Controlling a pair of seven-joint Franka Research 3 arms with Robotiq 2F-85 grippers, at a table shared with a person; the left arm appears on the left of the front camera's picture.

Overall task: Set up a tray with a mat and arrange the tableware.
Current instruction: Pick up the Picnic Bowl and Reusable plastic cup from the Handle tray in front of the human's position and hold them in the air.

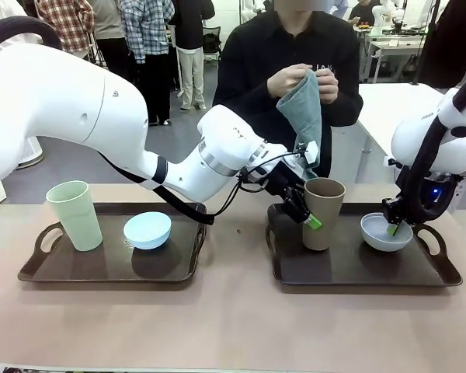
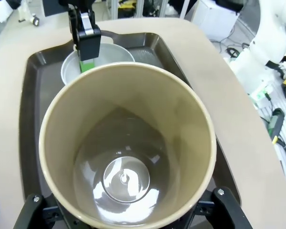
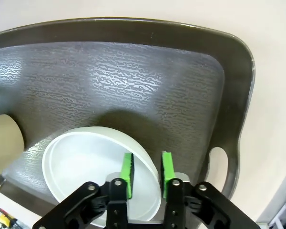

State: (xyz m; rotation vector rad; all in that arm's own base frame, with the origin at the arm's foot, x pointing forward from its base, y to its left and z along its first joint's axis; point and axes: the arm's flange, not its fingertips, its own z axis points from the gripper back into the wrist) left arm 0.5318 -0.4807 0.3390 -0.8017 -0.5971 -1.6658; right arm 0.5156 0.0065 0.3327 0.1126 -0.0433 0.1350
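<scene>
While the person (image 1: 256,62) across the surface (image 1: 233,326) holds a teal cloth (image 1: 304,109) up in both hands (image 1: 291,79), my left gripper (image 1: 309,217) is clamped on the wall of the tan-brown tumbler (image 1: 326,210), which stands upright on the right tray (image 1: 349,272). My right gripper (image 3: 147,172) pinches the white bowl (image 3: 81,164) by its rim, green pads either side, near that tray's handle. On the left tray (image 1: 101,270), the pale green tumbler (image 1: 74,214) and the light blue bowl (image 1: 147,230) sit side by side. The print on my right arm (image 1: 431,132) is too small to read.
</scene>
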